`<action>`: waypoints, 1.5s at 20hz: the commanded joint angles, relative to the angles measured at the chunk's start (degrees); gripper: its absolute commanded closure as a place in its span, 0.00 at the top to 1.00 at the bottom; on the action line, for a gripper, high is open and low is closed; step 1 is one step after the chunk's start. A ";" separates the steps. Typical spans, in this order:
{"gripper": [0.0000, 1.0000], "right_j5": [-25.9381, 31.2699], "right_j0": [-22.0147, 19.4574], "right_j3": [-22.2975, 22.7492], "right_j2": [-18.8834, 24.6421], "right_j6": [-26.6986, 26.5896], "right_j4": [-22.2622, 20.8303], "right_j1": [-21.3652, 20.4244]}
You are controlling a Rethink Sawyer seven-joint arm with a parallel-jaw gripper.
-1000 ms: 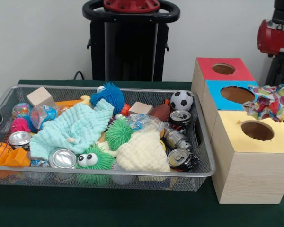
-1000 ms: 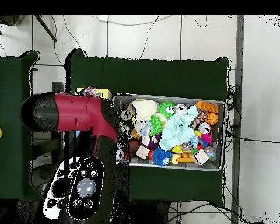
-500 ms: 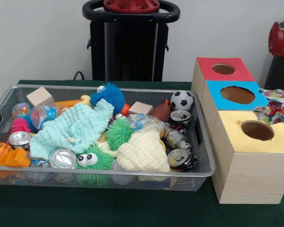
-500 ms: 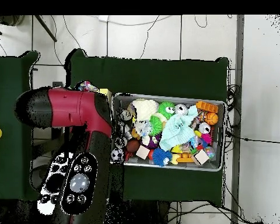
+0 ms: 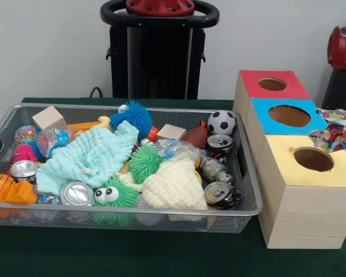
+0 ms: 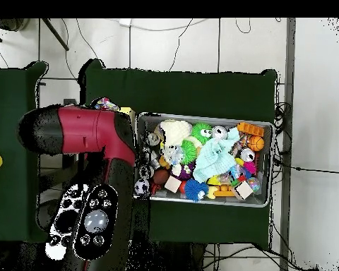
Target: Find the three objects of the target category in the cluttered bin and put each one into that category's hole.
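Silver mesh bin (image 5: 249, 209) of cluttered toys, cloths and cans rests on the green surface (image 5: 161, 257), just beside three wooden boxes with red, blue and yellow tops. Patterned cloth (image 5: 338, 128) is held beside the boxes. Arm (image 6: 94, 134) overhangs them; end effector is closed on the patterned cloth.

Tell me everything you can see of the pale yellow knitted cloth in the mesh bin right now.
The pale yellow knitted cloth lies bunched in a soft mound at the near right of the silver wire-mesh bin. Its surface looks bumpy, like waffle knit. It rests against the green spiky ball behind it and the crushed drink can to its right, and its lower edge meets the bin's front wall. Nothing covers it.
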 commanded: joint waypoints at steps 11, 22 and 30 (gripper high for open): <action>0.00 -5.41 -3.80 7.35 4.21 9.80 0.04 2.35; 0.00 -8.35 -4.40 9.80 4.83 8.60 -0.71 2.07; 0.00 -12.49 -4.13 13.21 5.62 8.11 -1.64 2.15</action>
